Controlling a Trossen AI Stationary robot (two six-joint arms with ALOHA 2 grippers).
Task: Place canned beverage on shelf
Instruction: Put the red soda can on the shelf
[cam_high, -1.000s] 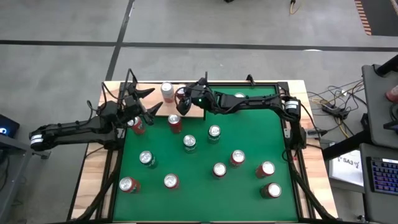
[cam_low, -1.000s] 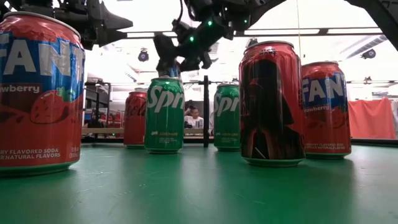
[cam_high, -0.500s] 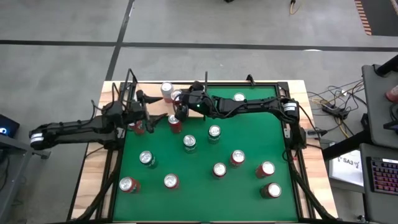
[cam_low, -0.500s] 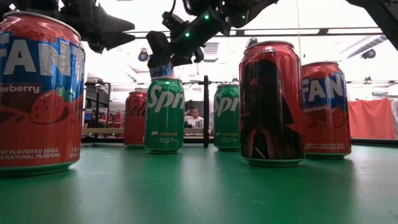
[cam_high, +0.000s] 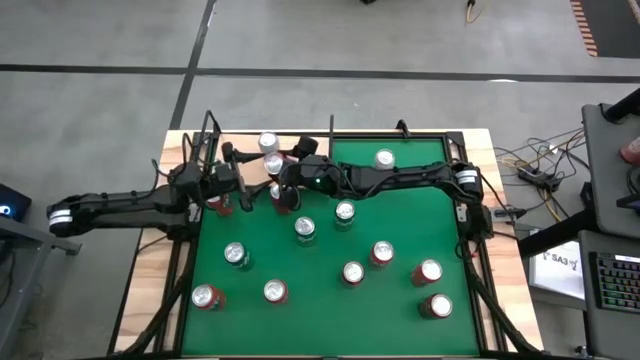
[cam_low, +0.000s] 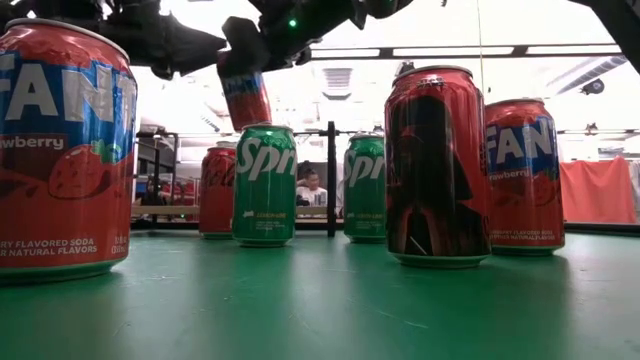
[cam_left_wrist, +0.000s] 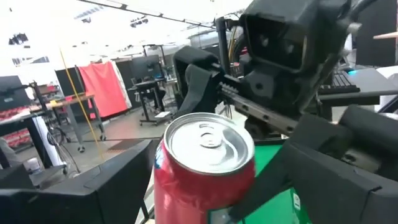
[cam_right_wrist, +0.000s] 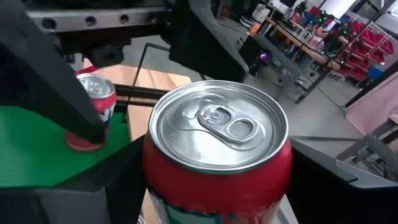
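The shelf (cam_high: 250, 170) stands at the far left corner of the surface (cam_high: 400, 310). One can (cam_high: 268, 142) stands on it. Twelve cans stand spread on the surface before it.

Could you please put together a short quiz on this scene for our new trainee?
1. True or false: the red can in the right gripper stands upright on the green felt.
2. The two green cans read: A Fanta, B Sprite, C Coke?
3. Where is the left gripper?
Key: 1 false, it is lifted and tilted; 2 B; 3 at the shelf, close to the right gripper.
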